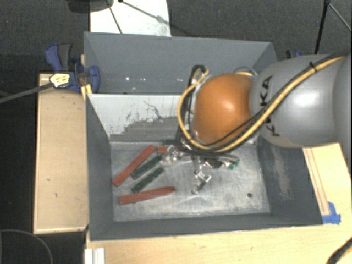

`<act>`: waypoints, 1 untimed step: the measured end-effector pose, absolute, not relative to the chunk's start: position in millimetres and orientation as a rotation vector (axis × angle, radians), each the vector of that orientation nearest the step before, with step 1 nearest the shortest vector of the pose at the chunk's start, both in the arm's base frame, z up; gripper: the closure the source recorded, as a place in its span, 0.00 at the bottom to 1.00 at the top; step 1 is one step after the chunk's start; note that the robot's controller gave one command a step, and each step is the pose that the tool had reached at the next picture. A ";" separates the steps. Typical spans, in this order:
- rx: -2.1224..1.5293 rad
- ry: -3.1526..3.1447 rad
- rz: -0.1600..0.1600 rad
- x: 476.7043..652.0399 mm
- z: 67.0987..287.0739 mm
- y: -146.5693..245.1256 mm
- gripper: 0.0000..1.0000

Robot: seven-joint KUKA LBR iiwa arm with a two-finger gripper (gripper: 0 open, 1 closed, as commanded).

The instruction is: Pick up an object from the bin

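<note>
Bin floor (242, 187) — red stick (147, 195) lies left-right, near hand (199, 183).

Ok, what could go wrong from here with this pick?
1. The tool seems to hang over bare bin floor, right of the sticks, so a grab there would likely come up empty.
2. The red stick and the dark green sticks lie flat and crowded together. A grab might catch two, or just shove them.

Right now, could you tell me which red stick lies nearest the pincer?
The red piece at the upper end of the slanting stick, partly hidden by the pincer's left finger; another red stick slants farther left.
</note>
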State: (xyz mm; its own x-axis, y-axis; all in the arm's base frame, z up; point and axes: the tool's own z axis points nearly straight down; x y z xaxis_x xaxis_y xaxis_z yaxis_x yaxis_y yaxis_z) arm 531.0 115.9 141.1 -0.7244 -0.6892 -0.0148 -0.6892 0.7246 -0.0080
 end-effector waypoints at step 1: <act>-1.077 2.934 0.000 546.5 75.3 106.4 1.00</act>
State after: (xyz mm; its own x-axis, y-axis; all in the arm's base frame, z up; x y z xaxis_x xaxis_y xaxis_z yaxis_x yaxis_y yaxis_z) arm 546.5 106.4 75.3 -0.7623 -0.6471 -0.0155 -0.6471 0.7624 -0.0056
